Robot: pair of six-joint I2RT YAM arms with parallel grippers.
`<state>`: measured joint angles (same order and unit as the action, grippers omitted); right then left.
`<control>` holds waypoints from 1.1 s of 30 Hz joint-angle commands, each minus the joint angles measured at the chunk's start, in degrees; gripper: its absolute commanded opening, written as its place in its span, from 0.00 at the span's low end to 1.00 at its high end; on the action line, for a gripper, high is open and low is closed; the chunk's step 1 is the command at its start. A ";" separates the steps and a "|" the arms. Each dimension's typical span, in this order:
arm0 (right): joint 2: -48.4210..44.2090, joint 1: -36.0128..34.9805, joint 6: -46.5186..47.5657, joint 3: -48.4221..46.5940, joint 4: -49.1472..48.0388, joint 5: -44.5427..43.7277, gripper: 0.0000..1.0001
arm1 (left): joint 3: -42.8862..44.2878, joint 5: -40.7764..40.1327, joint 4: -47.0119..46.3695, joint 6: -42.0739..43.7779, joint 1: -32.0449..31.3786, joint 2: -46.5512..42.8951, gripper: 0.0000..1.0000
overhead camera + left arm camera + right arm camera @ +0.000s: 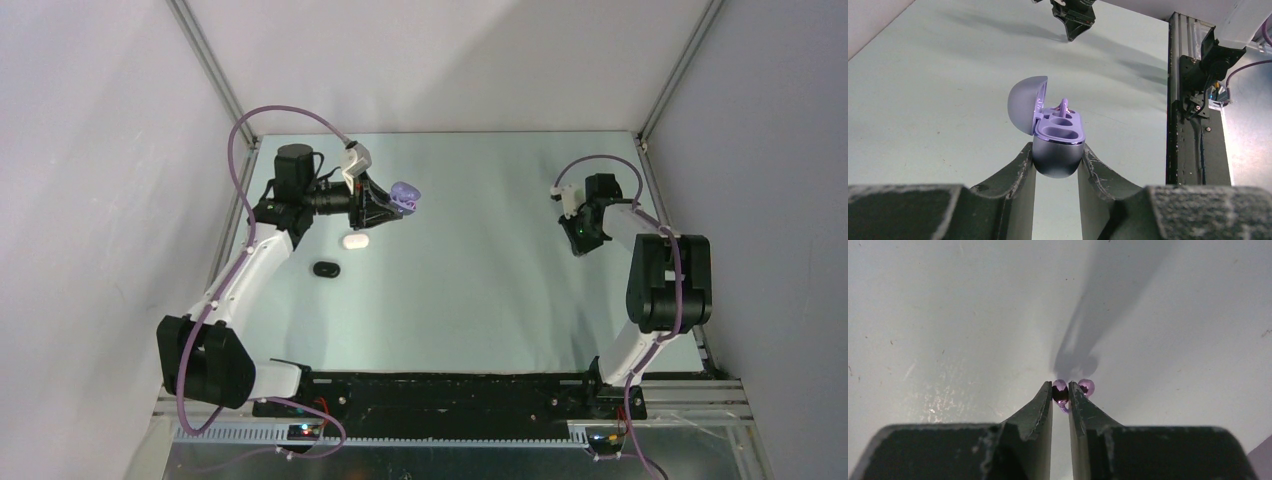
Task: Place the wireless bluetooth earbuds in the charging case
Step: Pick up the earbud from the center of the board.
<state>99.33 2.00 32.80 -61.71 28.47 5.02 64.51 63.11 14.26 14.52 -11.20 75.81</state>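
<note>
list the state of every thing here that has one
lavender case: lid open, near slot empty, gripped
left gripper: shut on lavender case
right gripper: shut on lavender earbud
lavender earbud: pinched in right gripper
white case: closed, lying flat
black case: closed, lying flat

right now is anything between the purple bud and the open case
Nothing visible. Bare table lies between the bud and the open case held by the left end effector; the white case and black case sit off that line.
</note>
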 commanded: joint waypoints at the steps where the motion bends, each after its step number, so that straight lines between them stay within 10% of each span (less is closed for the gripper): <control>1: 0.23 0.14 -3.25 -2.39 1.27 0.70 0.16 | 2.31 0.05 -0.45 0.51 0.30 0.07 0.02; 26: 1.25 -5.35 -25.24 -3.99 19.14 8.34 0.00 | 3.17 0.17 3.40 2.76 0.33 0.70 0.02; 33: 10.21 -5.43 -19.30 -14.92 12.42 8.22 0.29 | 2.99 -0.62 4.79 3.15 0.30 0.41 0.03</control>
<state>104.64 -3.66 9.65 -68.34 45.56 12.84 65.17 62.87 18.37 16.43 -11.18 77.10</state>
